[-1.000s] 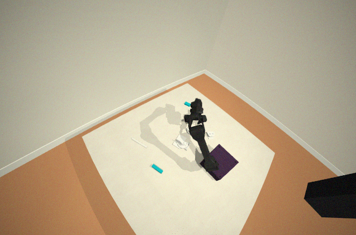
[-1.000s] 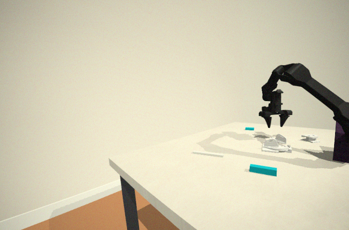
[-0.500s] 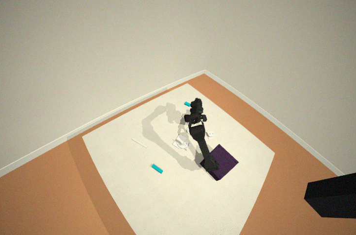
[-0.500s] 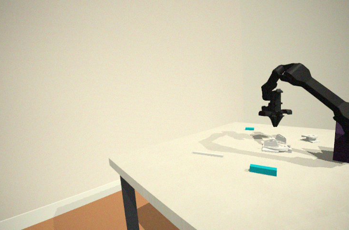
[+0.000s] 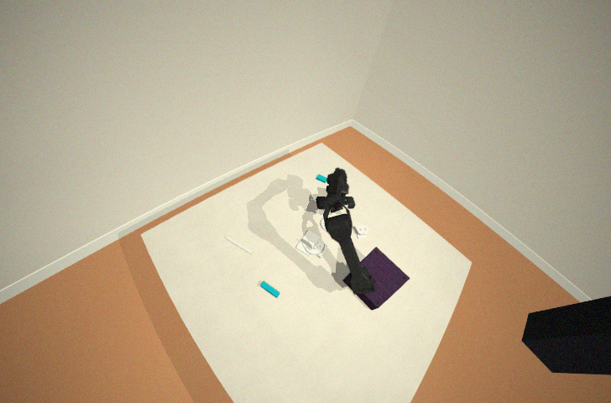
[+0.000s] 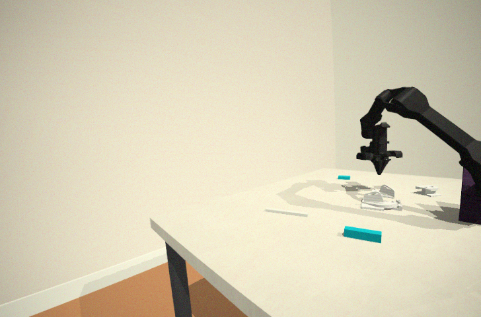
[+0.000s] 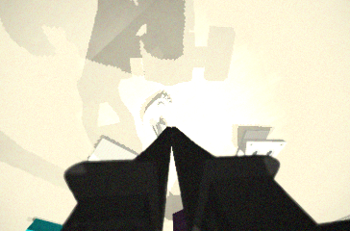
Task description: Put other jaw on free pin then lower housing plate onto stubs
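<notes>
My gripper (image 6: 378, 173) (image 7: 170, 130) is shut and empty, its fingertips together above the white parts. In the top view the arm hides its fingertips. The white base (image 5: 310, 238) (image 6: 372, 205) (image 7: 111, 149) carries a white jaw; how the jaw sits on its pin is too small to tell. The other white jaw (image 6: 387, 191) (image 7: 152, 112) lies beyond the base, apart from it in the wrist view and washed out by glare. The housing plate (image 5: 362, 230) (image 6: 428, 187) (image 7: 265, 146), white with small holes, is off to the right of the base.
A cyan bar (image 5: 269, 289) (image 6: 362, 234) and a thin white strip (image 5: 238, 244) (image 6: 286, 212) lie on the table. A smaller cyan block (image 5: 321, 178) (image 6: 343, 177) lies farther back. The arm stands by a purple block (image 5: 387, 273) (image 6: 469, 201).
</notes>
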Robot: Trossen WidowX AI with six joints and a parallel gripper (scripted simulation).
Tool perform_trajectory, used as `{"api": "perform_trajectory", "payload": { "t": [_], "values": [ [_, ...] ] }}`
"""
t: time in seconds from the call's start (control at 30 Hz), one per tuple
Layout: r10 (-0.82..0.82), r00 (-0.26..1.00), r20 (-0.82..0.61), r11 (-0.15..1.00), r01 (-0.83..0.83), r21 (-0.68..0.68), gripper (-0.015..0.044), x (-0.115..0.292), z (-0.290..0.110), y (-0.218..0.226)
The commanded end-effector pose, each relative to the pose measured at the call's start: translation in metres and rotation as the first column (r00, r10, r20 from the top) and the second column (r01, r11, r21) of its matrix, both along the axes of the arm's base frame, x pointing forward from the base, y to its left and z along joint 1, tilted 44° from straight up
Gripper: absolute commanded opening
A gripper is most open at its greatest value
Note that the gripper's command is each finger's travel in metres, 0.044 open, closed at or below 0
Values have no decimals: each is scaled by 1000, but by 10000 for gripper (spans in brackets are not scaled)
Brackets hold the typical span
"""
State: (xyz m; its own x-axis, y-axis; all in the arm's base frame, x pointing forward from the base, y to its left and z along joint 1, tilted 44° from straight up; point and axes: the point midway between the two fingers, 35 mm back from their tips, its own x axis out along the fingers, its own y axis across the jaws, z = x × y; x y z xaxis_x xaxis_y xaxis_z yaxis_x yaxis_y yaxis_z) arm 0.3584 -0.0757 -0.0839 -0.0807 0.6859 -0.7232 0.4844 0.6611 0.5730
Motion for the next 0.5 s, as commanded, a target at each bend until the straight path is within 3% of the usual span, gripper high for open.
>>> {"api": "perform_trajectory", "payload": {
  "t": [0.0,0.07,0.47],
  "values": [
    [5,1000,6,1000,-5,-5,0,1,1,-1],
    [5,1000,6,1000,-5,-5,0,1,1,-1],
    [0,1000,0,1000,0,0,315,0,0,0]
  ]
}}
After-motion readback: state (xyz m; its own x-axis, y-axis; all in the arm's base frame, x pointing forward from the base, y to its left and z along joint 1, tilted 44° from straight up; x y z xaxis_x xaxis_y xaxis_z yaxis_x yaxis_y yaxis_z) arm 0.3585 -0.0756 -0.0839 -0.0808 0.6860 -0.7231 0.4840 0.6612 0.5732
